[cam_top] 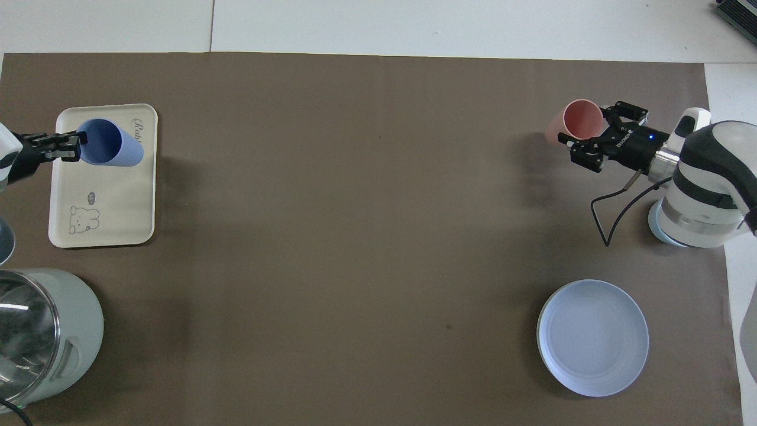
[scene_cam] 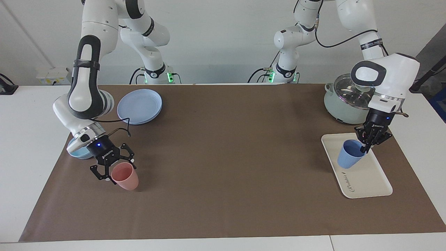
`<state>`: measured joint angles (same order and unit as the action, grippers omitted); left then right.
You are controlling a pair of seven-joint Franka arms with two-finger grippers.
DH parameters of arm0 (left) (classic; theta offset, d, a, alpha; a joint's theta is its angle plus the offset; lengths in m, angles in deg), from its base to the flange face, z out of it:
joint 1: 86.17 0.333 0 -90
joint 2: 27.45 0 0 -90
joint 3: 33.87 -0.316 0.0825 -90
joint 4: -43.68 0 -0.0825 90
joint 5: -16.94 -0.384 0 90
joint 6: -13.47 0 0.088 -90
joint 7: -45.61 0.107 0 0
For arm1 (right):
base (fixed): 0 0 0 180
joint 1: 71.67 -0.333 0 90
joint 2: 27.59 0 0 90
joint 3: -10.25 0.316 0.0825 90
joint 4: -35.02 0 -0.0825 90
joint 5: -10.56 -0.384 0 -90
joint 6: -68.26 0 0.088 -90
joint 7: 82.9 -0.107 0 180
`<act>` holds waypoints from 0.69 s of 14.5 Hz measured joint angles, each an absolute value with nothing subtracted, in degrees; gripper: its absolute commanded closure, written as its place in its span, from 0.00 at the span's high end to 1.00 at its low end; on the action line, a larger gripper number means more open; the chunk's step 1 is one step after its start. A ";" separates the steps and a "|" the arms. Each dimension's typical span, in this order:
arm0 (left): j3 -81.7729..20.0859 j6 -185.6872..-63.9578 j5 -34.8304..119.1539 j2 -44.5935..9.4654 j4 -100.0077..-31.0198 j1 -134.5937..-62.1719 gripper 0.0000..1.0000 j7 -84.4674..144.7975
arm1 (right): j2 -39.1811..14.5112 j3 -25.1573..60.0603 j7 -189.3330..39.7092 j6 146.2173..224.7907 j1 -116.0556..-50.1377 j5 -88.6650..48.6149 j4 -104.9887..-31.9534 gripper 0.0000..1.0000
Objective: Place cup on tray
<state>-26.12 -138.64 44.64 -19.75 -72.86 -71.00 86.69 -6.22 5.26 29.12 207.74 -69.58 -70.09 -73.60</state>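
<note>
The periwinkle-blue cup (scene_cam: 349,158) hangs tilted over the cream-white tray (scene_cam: 369,179), at the tray's end farther from the robots; I cannot tell whether its base touches the tray. My left gripper (scene_cam: 364,150) is shut on the cup's rim. In the overhead view the cup (cam_top: 109,151) lies over the tray (cam_top: 112,201) away from the bear drawing, with the left gripper (cam_top: 74,146) at its rim. My right gripper (scene_cam: 116,170) is open at the right arm's end, its fingers either side of the pink cup (scene_cam: 126,177). That gripper (cam_top: 586,125) and the pink cup (cam_top: 576,120) show from above too.
A round blue plate (scene_cam: 139,106) lies near the right arm's base. A light-blue bowl (scene_cam: 78,153) sits partly hidden under the right wrist. A pale-green pot with a glass lid (scene_cam: 339,104) stands near the tray, nearer the robots. A brown mat (scene_cam: 226,157) covers the table.
</note>
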 measured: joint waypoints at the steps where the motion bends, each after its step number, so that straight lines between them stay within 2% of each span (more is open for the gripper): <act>1: -25.98 -139.93 44.64 -19.01 -73.01 -71.00 0.00 86.95 | -6.22 5.30 29.12 207.74 -69.59 -70.12 -73.61 0.00; 10: -25.62 -145.96 44.64 -13.54 -70.89 -71.05 0.00 87.35 | -5.10 5.43 33.04 207.78 -69.65 -72.51 -73.93 0.00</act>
